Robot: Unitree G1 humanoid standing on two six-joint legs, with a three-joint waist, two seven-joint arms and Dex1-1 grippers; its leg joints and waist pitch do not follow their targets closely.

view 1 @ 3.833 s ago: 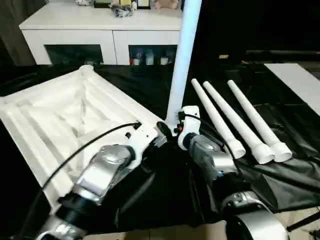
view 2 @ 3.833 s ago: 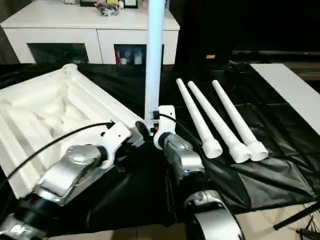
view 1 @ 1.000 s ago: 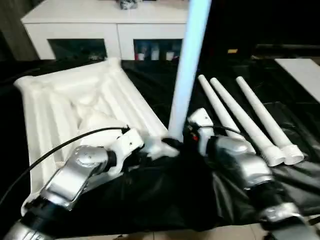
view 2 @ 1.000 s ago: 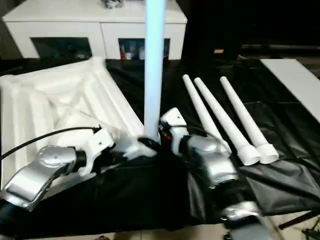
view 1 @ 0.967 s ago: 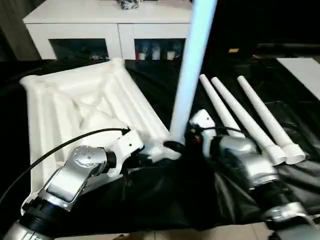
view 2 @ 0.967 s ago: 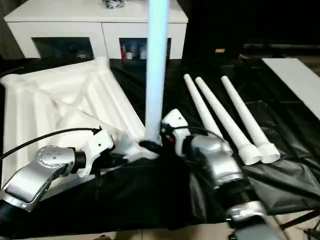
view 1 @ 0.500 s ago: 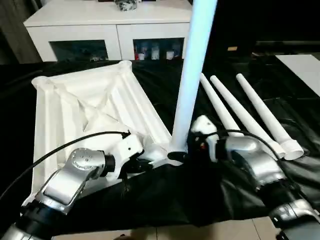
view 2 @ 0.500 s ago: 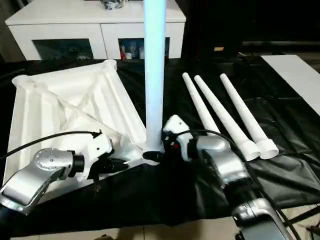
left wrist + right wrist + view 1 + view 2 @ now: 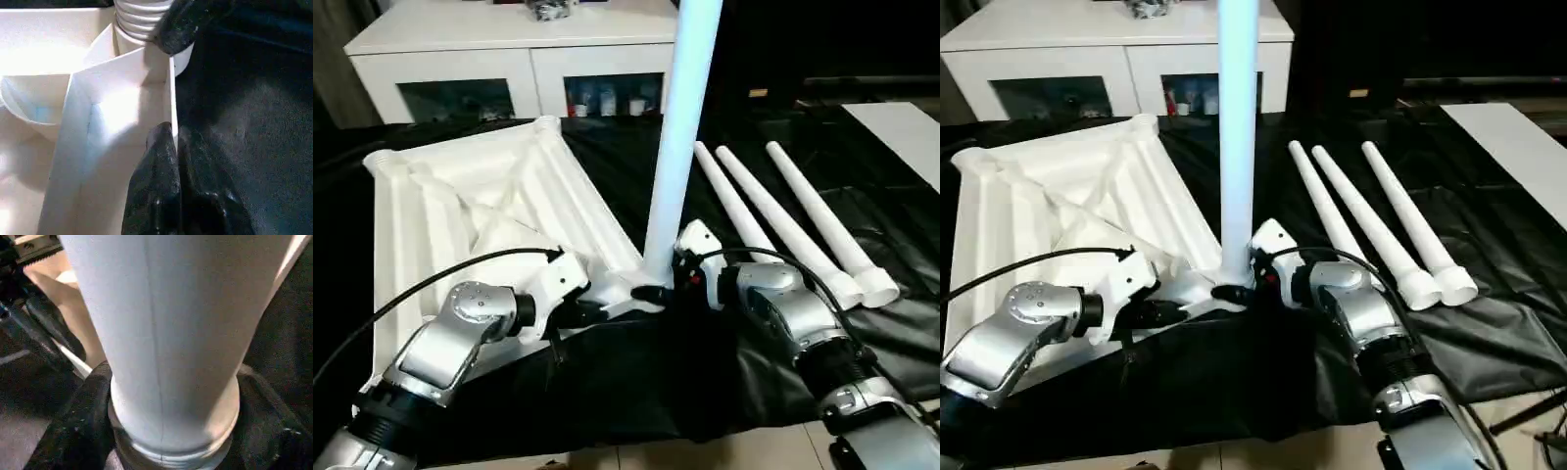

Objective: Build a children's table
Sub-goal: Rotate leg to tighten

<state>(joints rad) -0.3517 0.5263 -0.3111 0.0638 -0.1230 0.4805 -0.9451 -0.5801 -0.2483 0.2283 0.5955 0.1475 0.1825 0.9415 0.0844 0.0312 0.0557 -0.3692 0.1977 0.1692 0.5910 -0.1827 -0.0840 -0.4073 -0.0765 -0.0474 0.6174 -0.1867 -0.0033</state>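
Observation:
The white tabletop [image 9: 480, 206] lies upside down on the black cloth, its X ribs facing up. One white leg [image 9: 680, 127] stands upright at the near right corner socket [image 9: 142, 29], ribbed end down. My right gripper [image 9: 656, 292] is shut around the leg's base [image 9: 166, 333], with a black finger [image 9: 83, 431] on each side. My left gripper [image 9: 171, 139] is shut on the tabletop's thin edge wall [image 9: 171, 98], just beside that socket. How deep the leg sits in the socket is hidden.
Three loose white legs [image 9: 783, 230] lie side by side on the cloth to the right. A white glass-door cabinet [image 9: 509, 59] stands behind the work. A white panel [image 9: 901, 127] lies at the far right. The cloth's front edge [image 9: 636, 446] hangs near the floor.
The tabletop has swung round on the cloth since the earliest frames, its far corner now pointing further right. Both grippers keep their holds, and the camera has shifted a little.

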